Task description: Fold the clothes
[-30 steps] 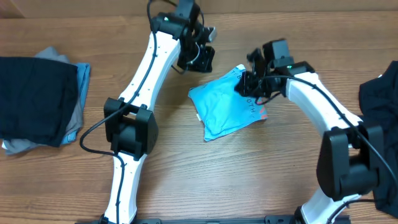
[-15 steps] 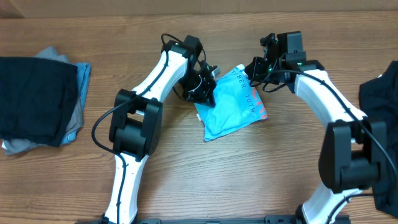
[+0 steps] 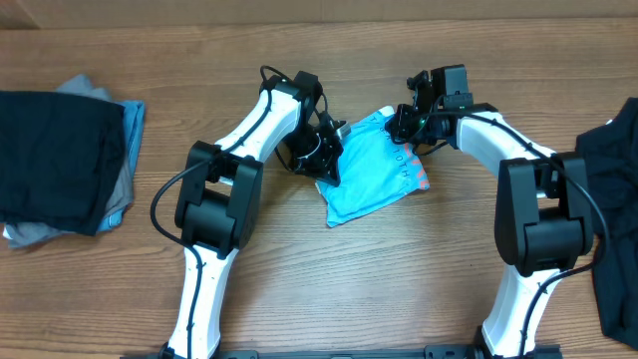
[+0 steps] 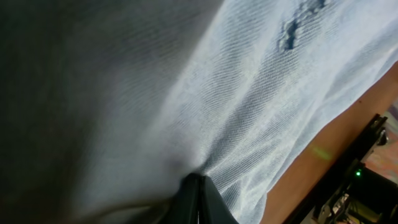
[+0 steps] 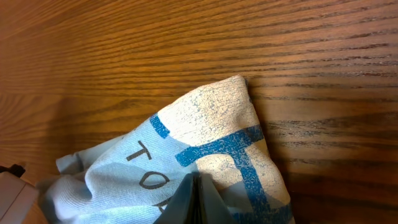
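A folded light sky-blue T-shirt (image 3: 371, 175) lies on the wooden table at centre, with dark and red lettering along its right edge. My left gripper (image 3: 329, 165) is at its left edge, jaws shut and pressed against the fabric (image 4: 249, 93). My right gripper (image 3: 404, 130) is at the shirt's top right corner, jaws shut and pressing on the printed cloth (image 5: 211, 155). Neither pinches cloth.
A stack of folded clothes, black (image 3: 55, 160) on top with grey and blue beneath, sits at the far left. A dark garment (image 3: 610, 150) lies at the right edge. Bare wood (image 5: 186, 37) surrounds the shirt.
My left gripper came down from the back of the table onto the shirt's left edge. My right gripper came down onto the top right corner. The shirt did not turn.
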